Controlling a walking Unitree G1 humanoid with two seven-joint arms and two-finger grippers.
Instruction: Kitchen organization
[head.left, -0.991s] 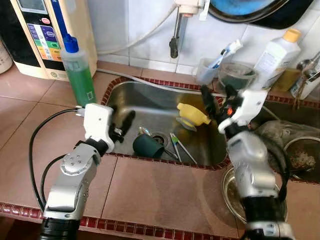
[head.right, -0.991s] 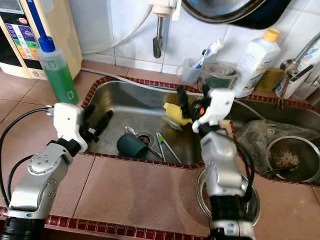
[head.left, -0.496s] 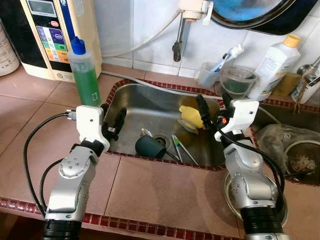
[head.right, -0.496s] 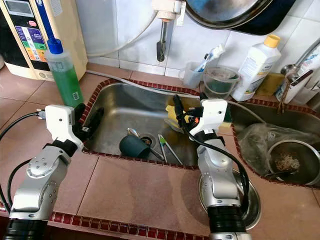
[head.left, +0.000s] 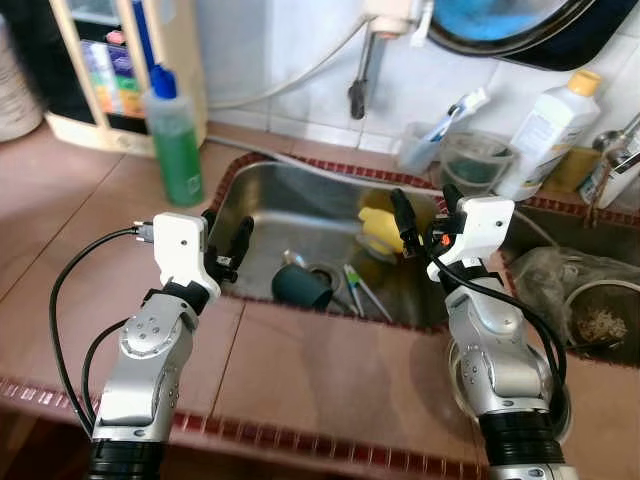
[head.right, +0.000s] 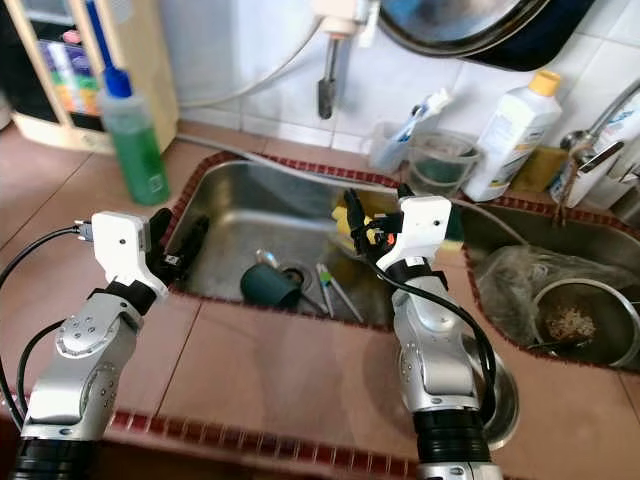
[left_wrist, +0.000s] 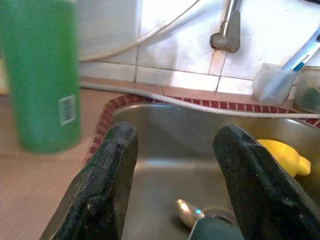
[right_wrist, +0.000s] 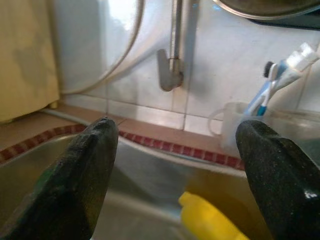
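Dark green cup (head.left: 300, 287) on side in sink (head.left: 300, 205), beside yellow funnel (head.left: 378, 228); both grippers' fingers spread, empty.

Sink (head.left: 290, 205): brushed metal, dull sheen, smooth; counter (head.left: 330, 370): reddish-brown tile, matt, edged in small glossy red tiles; wall (head.right: 250, 60): glazed white tile, reflective; green bottle (head.left: 177, 135): translucent plastic, glossy; dark cup (head.left: 302, 287): matt finish (material not determinable); yellow item (left_wrist: 285, 154): smooth plastic, slight gloss; left gripper (head.left: 227, 238) and right gripper (head.left: 421, 211): fingers (left_wrist: 107, 200) black, matt, finely rough; housings white plastic; arms silver, satin metal look.
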